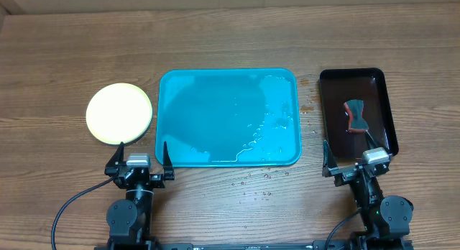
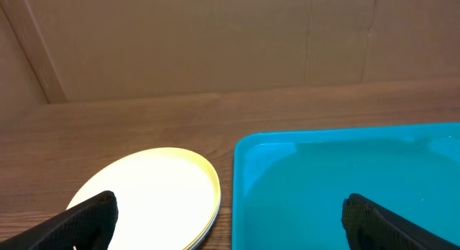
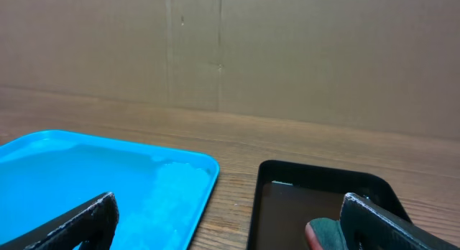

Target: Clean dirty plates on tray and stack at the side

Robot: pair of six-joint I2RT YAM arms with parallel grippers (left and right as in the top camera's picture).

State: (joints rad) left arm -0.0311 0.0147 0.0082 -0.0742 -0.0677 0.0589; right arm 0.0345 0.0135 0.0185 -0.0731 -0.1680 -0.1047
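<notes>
Round pale yellow-green plastic plates (image 1: 118, 113) lie stacked on the surface (image 1: 72, 49) at nine o'clock of the turquoise rectangular plastic tray (image 1: 208, 113). The left gripper (image 1: 139, 158) and right gripper (image 1: 357, 158) hold their jaws wide, empty. Nudging the tray could slop its pooled water (image 1: 277, 106).

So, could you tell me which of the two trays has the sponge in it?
The smaller glossy black tray, at the table's right side: the red-and-grey sponge lies in it. The larger turquoise tray holds only water.
</notes>
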